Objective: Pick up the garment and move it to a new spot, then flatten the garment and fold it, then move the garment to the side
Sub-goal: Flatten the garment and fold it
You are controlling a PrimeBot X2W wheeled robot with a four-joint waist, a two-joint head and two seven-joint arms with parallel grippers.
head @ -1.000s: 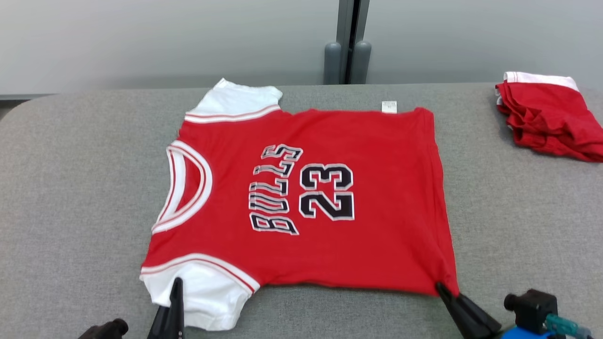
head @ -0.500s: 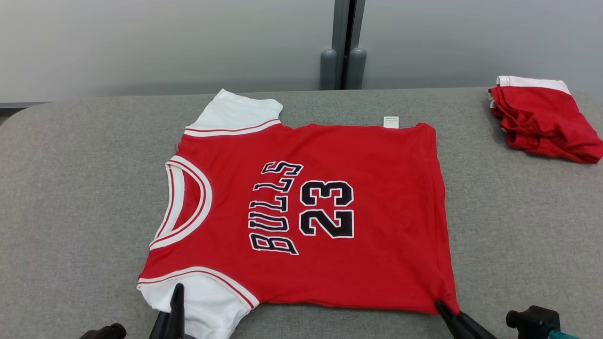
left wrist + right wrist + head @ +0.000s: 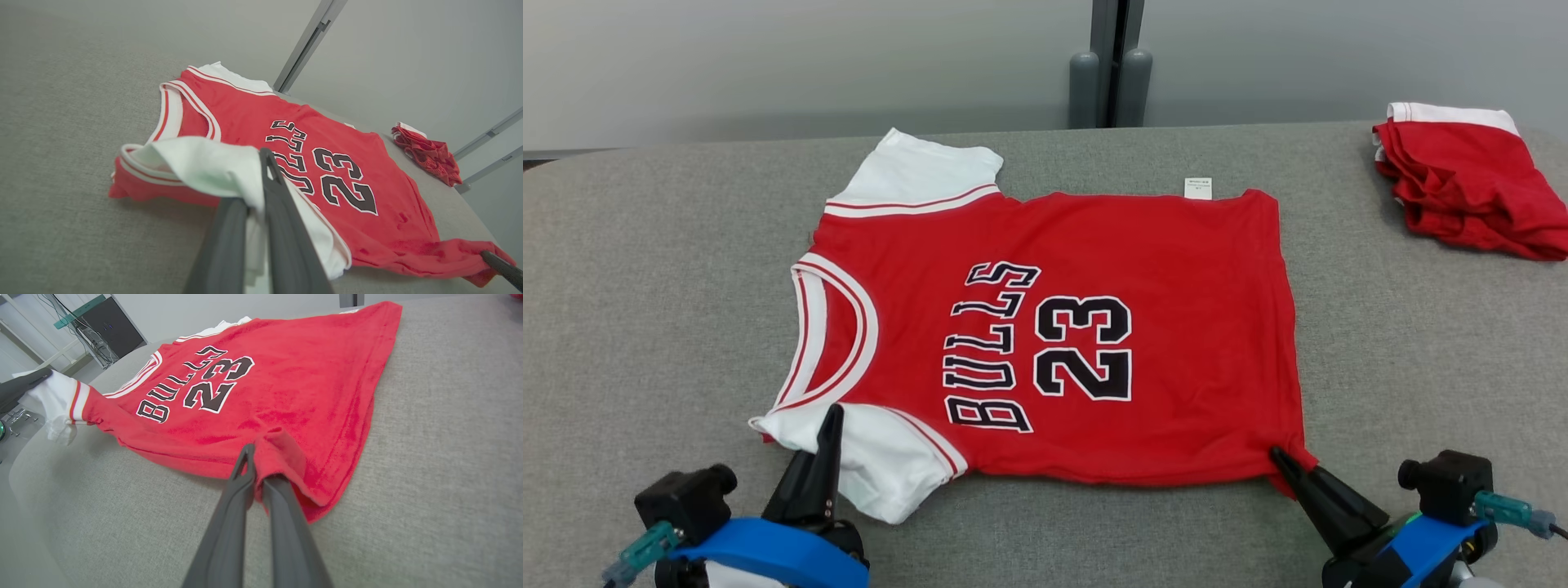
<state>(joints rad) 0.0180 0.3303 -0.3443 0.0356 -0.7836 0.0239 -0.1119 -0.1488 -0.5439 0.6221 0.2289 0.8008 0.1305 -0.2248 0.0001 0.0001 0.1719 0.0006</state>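
Off the tabletop point(image 3: 645, 286) at the left hand point(image 3: 832, 411), the garment's point(image 3: 1176, 327) sleeve point(image 3: 894, 461) has just lifted, its hem corner point(image 3: 1294, 459) pinched in the right hand point(image 3: 1275, 452); beyond them it lies flat, so folding seems begun.

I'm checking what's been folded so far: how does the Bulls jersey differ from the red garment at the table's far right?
The Bulls jersey lies spread flat with its print up; the red garment is folded into a compact pile. The Bulls jersey is pinched along its near edge by the left gripper and the right gripper; nothing touches the red garment. Both are red with white trim and lie on the grey table.
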